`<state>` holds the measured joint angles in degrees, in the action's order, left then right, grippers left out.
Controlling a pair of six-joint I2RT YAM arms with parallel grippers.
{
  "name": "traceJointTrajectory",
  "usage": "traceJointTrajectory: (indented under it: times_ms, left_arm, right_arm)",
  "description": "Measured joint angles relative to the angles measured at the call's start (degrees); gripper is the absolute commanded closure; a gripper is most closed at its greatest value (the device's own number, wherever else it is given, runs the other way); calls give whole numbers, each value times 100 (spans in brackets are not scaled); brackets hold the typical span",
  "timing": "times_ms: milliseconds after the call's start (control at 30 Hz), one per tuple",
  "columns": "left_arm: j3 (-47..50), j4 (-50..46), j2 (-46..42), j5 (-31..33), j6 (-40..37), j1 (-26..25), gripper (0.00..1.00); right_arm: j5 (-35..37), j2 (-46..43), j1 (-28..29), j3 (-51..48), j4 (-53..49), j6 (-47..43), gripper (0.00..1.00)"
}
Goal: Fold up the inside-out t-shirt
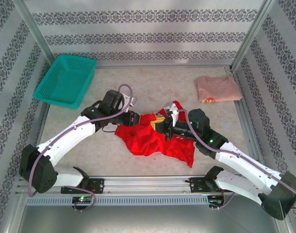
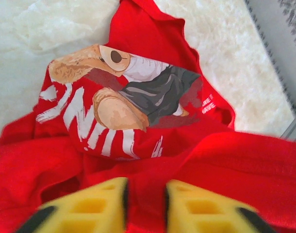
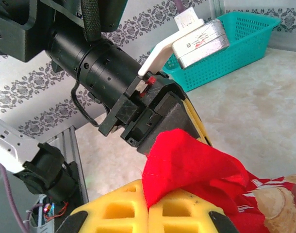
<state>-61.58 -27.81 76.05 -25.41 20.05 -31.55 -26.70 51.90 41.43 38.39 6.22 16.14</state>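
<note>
you see the left gripper (image 2: 145, 200), its jaws still closing, and the right gripper (image 3: 148, 213), with jaws clamped on the red t-shirt (image 1: 150, 140), which lies crumpled on the table (image 1: 138, 87).

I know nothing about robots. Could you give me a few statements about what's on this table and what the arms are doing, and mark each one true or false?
1. The red t-shirt lies flat and neatly folded. False: it is crumpled in a heap at mid-table.
2. The teal basket sits at the far left corner of the table. True.
3. The pale pink shirt is inside the basket. False: it lies on the table at the far right, well apart from the basket.
4. The right gripper pinches red cloth between its yellow fingers. True.
5. The red t-shirt shows a printed picture with white lettering. True.
</note>
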Motion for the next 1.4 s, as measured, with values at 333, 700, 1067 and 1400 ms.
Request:
traceJointTrajectory:
  times_ms: [333,700,1067,1400]
  left_arm:
    - [66,393,-1056,-841,402,592,100]
    - [-28,682,-1915,-2083,1003,1261,100]
    - [284,387,-1832,-2262,887,1287,100]
    - [319,258,-1840,-2240,619,1285,100]
  right_arm:
    - [866,-682,9,13,-485,-358,100]
    - [1744,-809,4,52,-1016,-664,100]
    - [931,-645,-378,15,-708,-310,87]
    - [1471,116,-367,15,-1191,173,70]
